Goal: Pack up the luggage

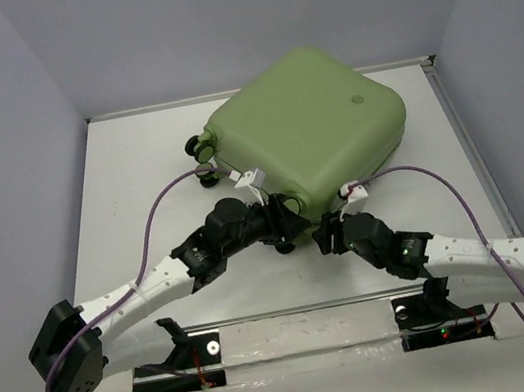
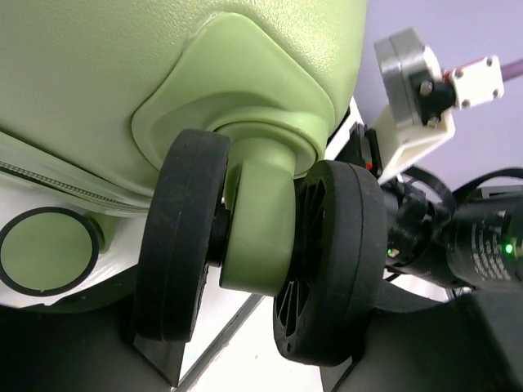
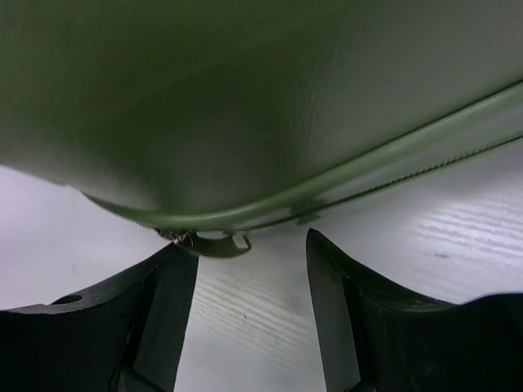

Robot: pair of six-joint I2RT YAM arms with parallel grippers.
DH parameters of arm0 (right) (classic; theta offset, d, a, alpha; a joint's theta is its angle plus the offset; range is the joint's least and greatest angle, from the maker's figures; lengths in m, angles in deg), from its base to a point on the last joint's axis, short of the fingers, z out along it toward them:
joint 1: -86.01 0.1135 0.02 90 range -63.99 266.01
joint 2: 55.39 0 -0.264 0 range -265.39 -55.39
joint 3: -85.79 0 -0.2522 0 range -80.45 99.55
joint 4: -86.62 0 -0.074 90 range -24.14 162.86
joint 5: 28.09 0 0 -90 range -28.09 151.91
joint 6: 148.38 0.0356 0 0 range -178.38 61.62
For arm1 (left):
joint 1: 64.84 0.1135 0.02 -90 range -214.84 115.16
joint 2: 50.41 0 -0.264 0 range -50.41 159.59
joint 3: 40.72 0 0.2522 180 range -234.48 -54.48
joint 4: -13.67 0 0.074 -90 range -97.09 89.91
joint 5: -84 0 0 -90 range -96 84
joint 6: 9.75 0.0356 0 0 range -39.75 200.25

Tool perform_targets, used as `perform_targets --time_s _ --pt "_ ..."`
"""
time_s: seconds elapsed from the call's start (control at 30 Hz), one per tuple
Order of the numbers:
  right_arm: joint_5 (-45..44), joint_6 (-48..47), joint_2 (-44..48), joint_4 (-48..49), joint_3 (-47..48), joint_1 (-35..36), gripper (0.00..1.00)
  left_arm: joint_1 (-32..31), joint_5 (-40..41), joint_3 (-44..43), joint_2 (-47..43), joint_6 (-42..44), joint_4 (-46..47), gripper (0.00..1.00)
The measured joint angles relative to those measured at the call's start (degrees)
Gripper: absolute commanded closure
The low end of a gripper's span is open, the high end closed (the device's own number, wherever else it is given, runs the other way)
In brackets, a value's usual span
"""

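We find the left gripper (image 1: 280, 231) with jaws astride a green-and-black double caster wheel (image 2: 253, 245) of the large light-green hard-shell suitcase (image 1: 311, 126); whether they clamp it we cannot tell; the suitcase lies shut, centre-right on the white table (image 1: 137, 177); the right gripper (image 3: 253, 269) stands parted and empty beside a metal zip pull (image 3: 214, 243).

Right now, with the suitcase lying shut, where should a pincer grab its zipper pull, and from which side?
Take the zipper pull by its thin metal tab, which sticks out below the suitcase seam. Probably come in low from the near side, like the open right pincer, one finger each side.
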State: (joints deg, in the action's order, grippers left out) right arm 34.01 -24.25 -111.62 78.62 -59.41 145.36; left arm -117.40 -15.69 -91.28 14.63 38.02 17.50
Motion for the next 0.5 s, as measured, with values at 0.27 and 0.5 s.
perform_targets --time_s 0.27,0.5 --pt "0.24 -5.01 -4.46 7.76 -0.15 -2.4 0.49 -0.17 0.17 -0.57 0.2 1.09 -1.03 0.94" --pt "0.76 -6.43 -6.38 10.01 -0.17 -2.75 0.75 -0.22 2.82 -1.42 0.2 2.01 -2.19 0.94"
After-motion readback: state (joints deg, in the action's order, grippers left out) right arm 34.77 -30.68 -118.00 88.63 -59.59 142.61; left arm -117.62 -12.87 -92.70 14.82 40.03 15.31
